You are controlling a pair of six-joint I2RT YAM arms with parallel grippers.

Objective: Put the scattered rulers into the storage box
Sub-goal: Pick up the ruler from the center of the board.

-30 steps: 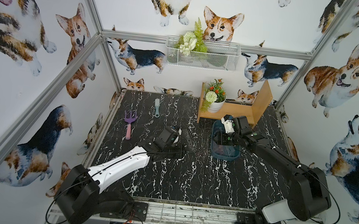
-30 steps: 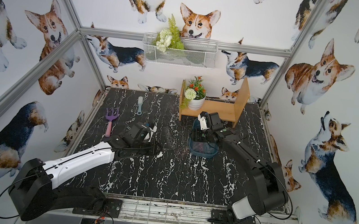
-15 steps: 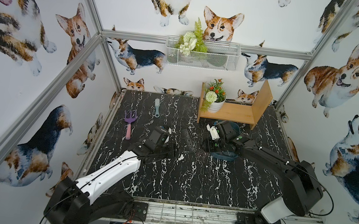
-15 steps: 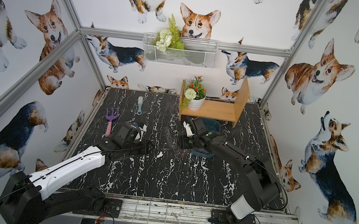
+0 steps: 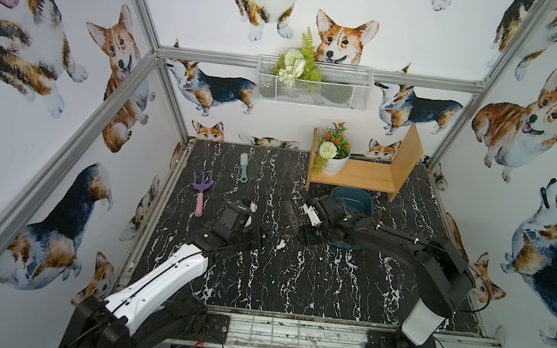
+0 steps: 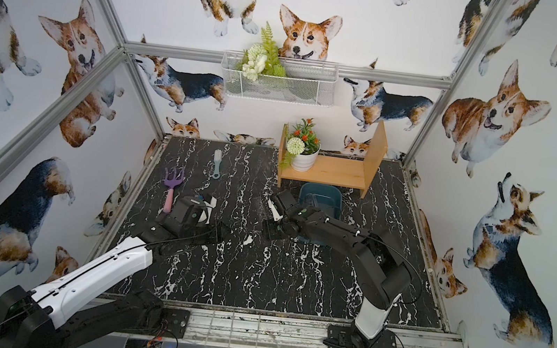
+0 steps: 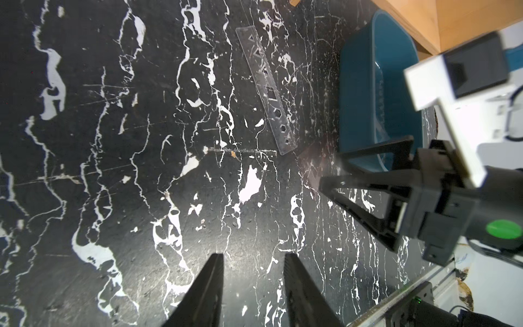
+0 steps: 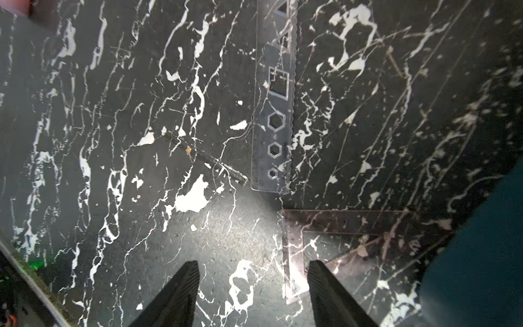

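The long ruler [image 7: 266, 90] lies flat on the marble tabletop [image 7: 85, 170] at the storage box's [image 7: 359, 85] nine o'clock. It is clear, with stencil cut-outs. A purple-tinted set square [image 8: 339, 219] sits at the ruler's near end, around the box's eight o'clock and just beside it. Neither is in the box yet. I have the right gripper [image 8: 253, 264] low over the set square, jaws wide and empty, probably because the thin plastic lies flush and needs an edge pinch. The left gripper [image 7: 254, 256], parted and empty, hovers further out at nine o'clock.
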